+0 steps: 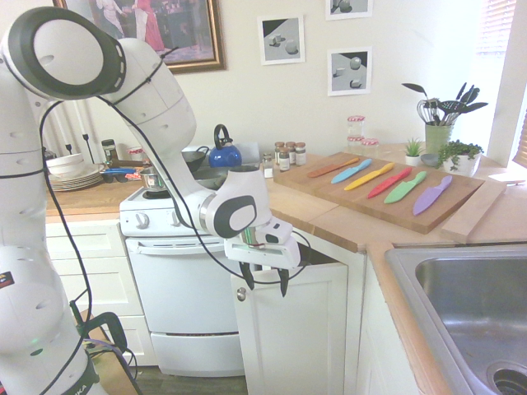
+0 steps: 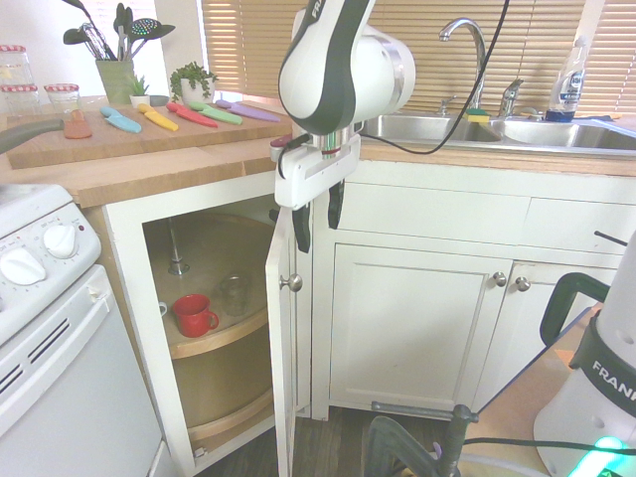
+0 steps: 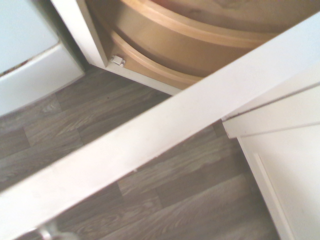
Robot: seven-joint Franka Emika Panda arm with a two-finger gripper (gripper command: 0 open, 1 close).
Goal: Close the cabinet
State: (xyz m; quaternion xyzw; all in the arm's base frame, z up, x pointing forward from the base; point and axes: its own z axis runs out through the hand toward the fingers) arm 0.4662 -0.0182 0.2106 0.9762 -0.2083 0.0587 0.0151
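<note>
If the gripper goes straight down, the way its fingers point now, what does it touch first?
Most likely the floor: the gripper hangs open, fingers down, in front of the open cabinet door's outer face, and the wrist view looks straight down onto the door's top edge. Exact depth is unclear.

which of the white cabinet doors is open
The narrow corner cabinet door beside the oven, beside the gripper; the doors under the sink are shut.
</note>
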